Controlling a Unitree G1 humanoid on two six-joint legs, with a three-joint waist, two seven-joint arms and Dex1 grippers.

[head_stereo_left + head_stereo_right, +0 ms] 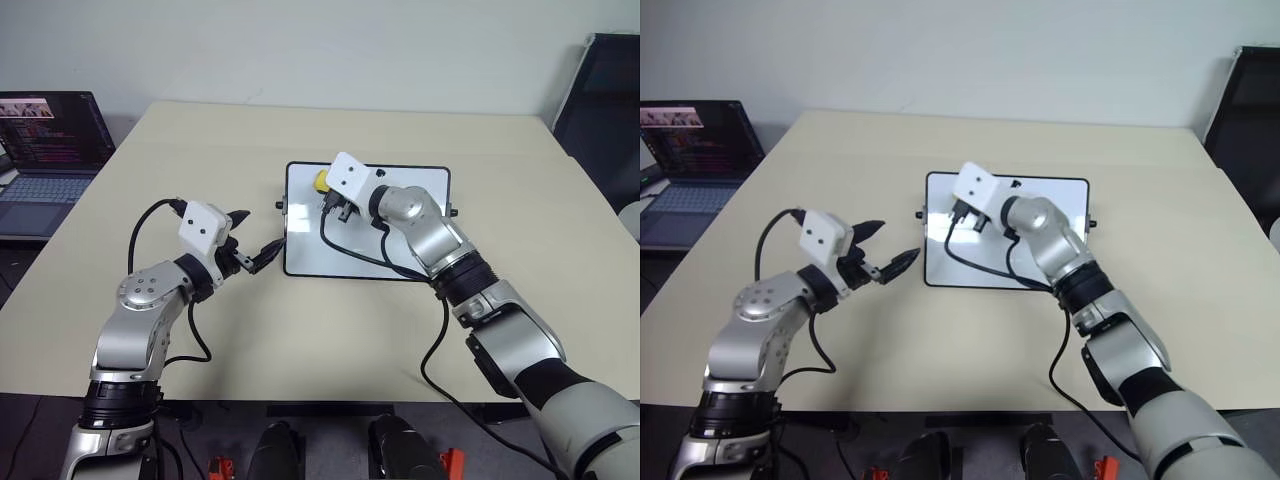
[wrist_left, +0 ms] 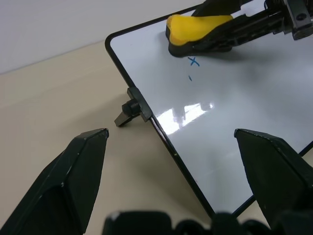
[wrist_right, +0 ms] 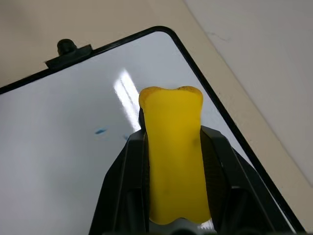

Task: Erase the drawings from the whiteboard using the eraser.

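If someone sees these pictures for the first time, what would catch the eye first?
Probably the yellow eraser, clamped in the right gripper and pressed on the whiteboard near its far left corner. Beside it, faint blue marks remain. The left gripper hovers open at the board's left edge.

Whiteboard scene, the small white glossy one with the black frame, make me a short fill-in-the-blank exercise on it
1. The right gripper is shut on the small ____ eraser block.
2. The eraser rests on the small white glossy whiteboard with a thin black frame, near its ____ edge, the one away from the robot.
3. The left gripper, beside the board's short side, has its fingers ____.
4. The faint marks left on the board are ____ in colour.

Missing words: yellow; far; open; blue
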